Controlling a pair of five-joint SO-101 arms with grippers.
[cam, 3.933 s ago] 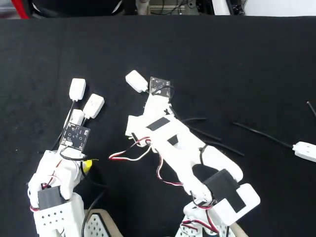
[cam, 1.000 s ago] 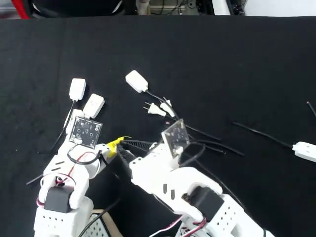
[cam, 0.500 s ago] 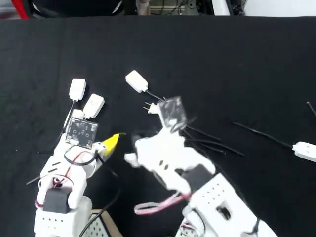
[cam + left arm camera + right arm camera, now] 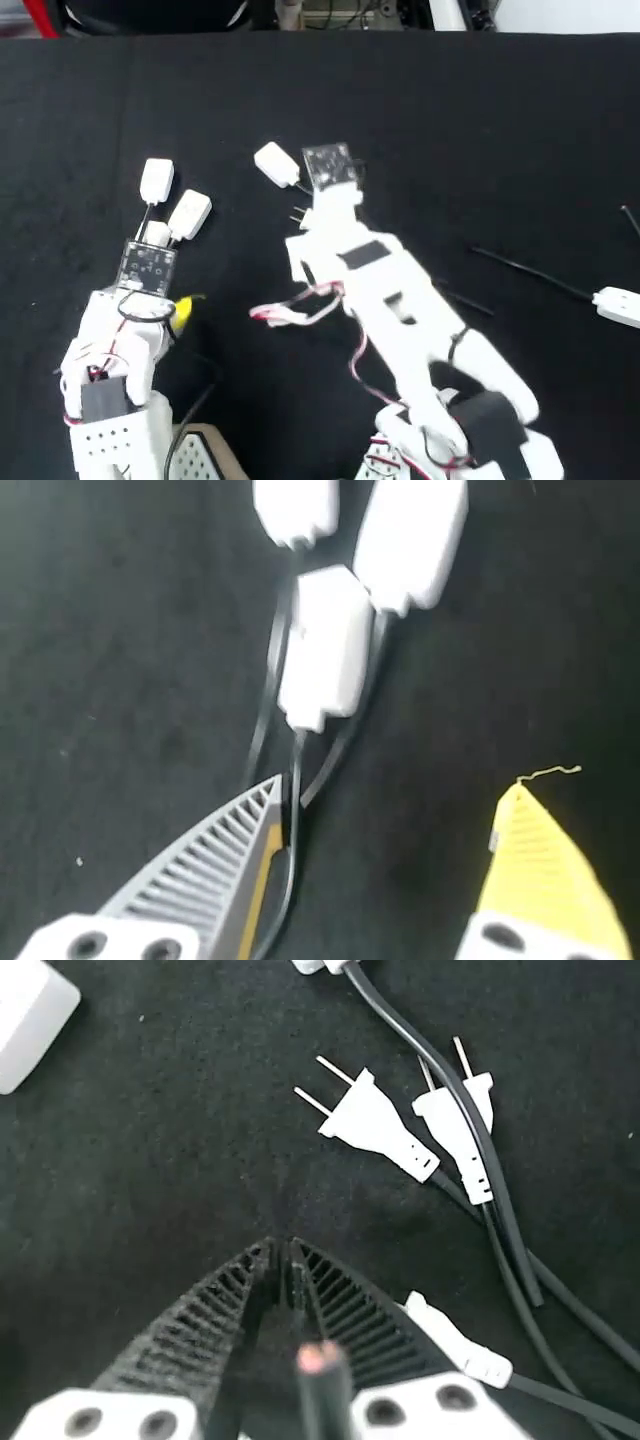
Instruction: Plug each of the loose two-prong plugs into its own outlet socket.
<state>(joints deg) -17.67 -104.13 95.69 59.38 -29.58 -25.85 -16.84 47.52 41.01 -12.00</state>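
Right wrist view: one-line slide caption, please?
Shut right tool points at two loose white plugs lying on black cloth.

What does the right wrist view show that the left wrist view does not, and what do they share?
Right wrist view: two loose two-prong plugs, prongs bare, ahead of the shut right end effector. Left wrist view: a cluster of white sockets ahead of the open left end effector. Both: black cords on the black table.

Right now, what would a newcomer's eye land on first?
The right arm stretches across the black table. Ahead of its shut right gripper lie a loose plug and a second plug, side by side. The left gripper is open near a white socket.
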